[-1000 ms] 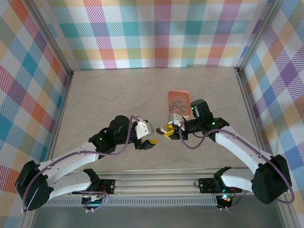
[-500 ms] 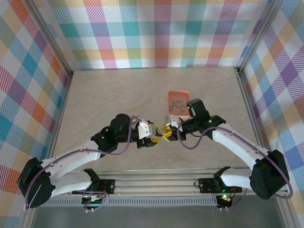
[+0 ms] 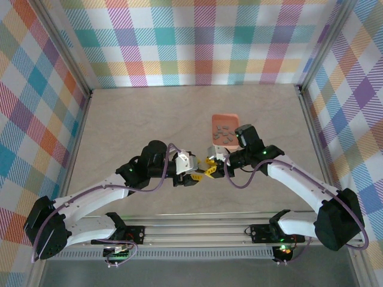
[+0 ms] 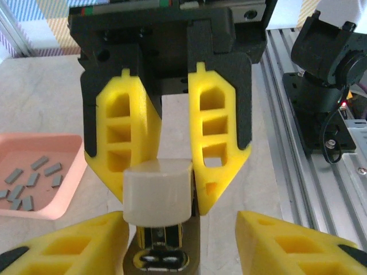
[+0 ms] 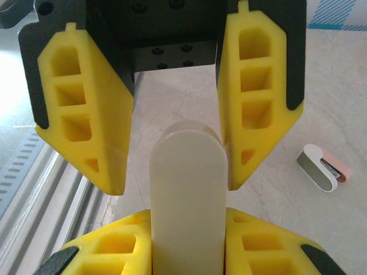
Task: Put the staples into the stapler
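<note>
While the right gripper holds the stapler clamped between its two yellow fingers, the left gripper faces it tip to tip above the worktop, a little right of the middle and nearer the near edge than the far one. The right jaws are nearly closed, pressing on both sides of the stapler's body, with its pale rounded top pointing towards the other arm. The left jaws stand partly open around that free end: one finger lies close against it, and a clear gap shows on the other side, so they have hold of nothing. From the left wrist, the grey metal underside shows below the whitish block.

Beyond the grippers, towards the far edge, sits a salmon tray flat on the worktop. The staples lie loose inside it, scattered at different angles. A second small stapler, white and pink, lies on the worktop well apart from the held one.
</note>
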`<state>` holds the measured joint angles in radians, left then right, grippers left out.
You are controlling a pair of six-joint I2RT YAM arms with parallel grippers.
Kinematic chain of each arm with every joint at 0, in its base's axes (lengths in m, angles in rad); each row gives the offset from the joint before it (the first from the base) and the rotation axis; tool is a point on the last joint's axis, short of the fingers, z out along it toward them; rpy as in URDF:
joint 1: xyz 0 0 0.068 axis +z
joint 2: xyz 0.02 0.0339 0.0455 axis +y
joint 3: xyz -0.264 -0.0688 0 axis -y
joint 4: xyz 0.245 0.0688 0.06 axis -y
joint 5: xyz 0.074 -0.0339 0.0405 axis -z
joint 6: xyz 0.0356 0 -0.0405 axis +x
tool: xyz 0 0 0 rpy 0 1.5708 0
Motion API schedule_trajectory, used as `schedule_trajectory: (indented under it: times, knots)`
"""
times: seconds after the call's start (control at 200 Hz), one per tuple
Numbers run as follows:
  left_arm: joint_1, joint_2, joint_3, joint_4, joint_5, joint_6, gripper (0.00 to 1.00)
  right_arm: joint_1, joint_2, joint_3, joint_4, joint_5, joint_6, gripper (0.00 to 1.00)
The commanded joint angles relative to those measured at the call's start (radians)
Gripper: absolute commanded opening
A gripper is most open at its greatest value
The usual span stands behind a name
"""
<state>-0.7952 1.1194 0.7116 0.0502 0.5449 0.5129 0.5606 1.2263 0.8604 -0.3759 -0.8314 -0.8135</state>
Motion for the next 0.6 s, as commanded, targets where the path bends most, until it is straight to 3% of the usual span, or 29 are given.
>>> schedule_trajectory:
  times: [0.0,0.1,0.19,0.41,0.46,0.52,0.595]
  knots:
    - [0.015,-0.009,0.022,-0.034,0.039,-0.005,0.54,0.005,-0.002,0.029,-0.006,-0.054,-0.043,0.14]
    - [0.02,-0.009,0.021,-0.033,0.051,-0.012,0.51,0.006,0.001,0.031,-0.005,-0.056,-0.043,0.14]
    - [0.023,-0.001,0.02,-0.017,0.075,-0.016,0.4,0.006,0.004,0.029,0.0,-0.053,-0.044,0.14]
    - [0.025,0.006,0.028,-0.024,0.079,-0.013,0.25,0.006,0.003,0.035,-0.003,-0.055,-0.044,0.15]
    - [0.026,0.002,0.028,-0.036,0.072,-0.01,0.24,0.005,-0.001,0.033,0.002,-0.046,-0.036,0.2]
    - [0.026,-0.004,0.034,-0.058,0.042,-0.001,0.21,0.005,-0.013,0.027,0.015,-0.015,0.014,0.35]
    - [0.026,-0.015,0.045,-0.104,-0.011,0.023,0.2,0.005,-0.035,0.011,0.046,0.024,0.098,0.46]
